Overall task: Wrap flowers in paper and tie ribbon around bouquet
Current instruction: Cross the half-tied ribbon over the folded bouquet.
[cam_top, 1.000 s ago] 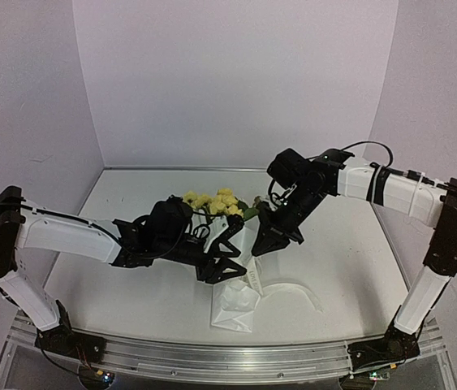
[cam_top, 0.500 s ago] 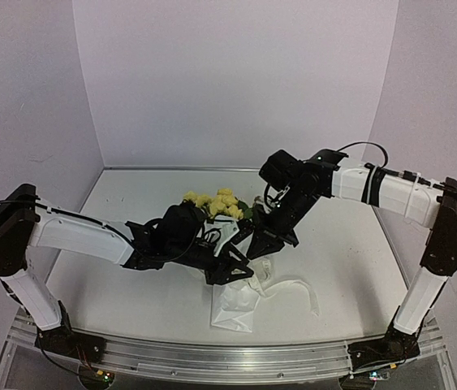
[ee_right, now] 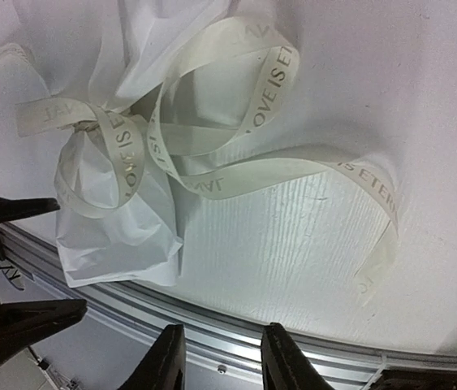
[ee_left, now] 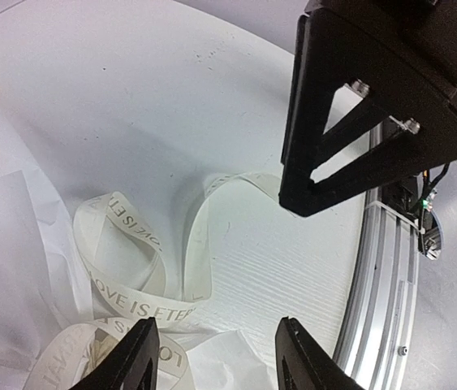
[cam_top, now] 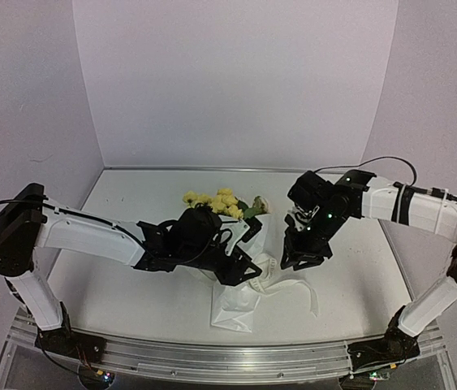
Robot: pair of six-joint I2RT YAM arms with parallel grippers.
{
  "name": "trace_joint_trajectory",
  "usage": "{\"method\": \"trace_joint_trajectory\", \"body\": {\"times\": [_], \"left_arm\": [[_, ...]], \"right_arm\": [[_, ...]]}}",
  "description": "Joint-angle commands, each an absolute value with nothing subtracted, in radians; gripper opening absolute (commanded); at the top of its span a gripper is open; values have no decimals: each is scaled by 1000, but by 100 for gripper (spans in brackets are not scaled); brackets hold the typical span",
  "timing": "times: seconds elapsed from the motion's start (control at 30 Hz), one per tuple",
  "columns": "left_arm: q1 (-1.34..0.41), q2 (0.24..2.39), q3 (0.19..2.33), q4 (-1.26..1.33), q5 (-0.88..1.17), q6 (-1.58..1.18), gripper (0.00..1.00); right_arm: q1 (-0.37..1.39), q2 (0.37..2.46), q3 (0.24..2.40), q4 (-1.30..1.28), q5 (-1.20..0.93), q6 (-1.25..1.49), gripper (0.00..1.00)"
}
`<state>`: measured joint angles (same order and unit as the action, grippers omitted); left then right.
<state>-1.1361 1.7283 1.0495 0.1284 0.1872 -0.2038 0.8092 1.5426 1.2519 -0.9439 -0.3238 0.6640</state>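
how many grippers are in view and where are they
2. The left gripper hangs open over the bouquet's waist, above the ribbon. The right gripper hangs open just right of the bouquet, holding nothing. None seems hidden.

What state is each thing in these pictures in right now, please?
paper, wrapped into a cone, lying on the table.
flowers, sticking out of the paper's far end.
ribbon, tied around the paper, loops and tails lying loose.
left hand, open, holding nothing, above the ribbon.
right hand, open, holding nothing.
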Motion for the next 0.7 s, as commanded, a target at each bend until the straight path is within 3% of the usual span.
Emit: {"method": "trace_joint_trajectory", "body": {"times": [0.0, 0.3, 0.67], "left_arm": [[-1139, 1641, 1036, 128, -26, -321, 53], [-1126, 1514, 955, 82, -109, -339, 57], [-1094, 1492, 952, 69, -91, -345, 57]], "right_arm": [[811, 1584, 1207, -737, -346, 578, 33], [853, 1749, 1204, -510, -435, 549, 26], [869, 1765, 1137, -486, -378, 542, 23]]}}
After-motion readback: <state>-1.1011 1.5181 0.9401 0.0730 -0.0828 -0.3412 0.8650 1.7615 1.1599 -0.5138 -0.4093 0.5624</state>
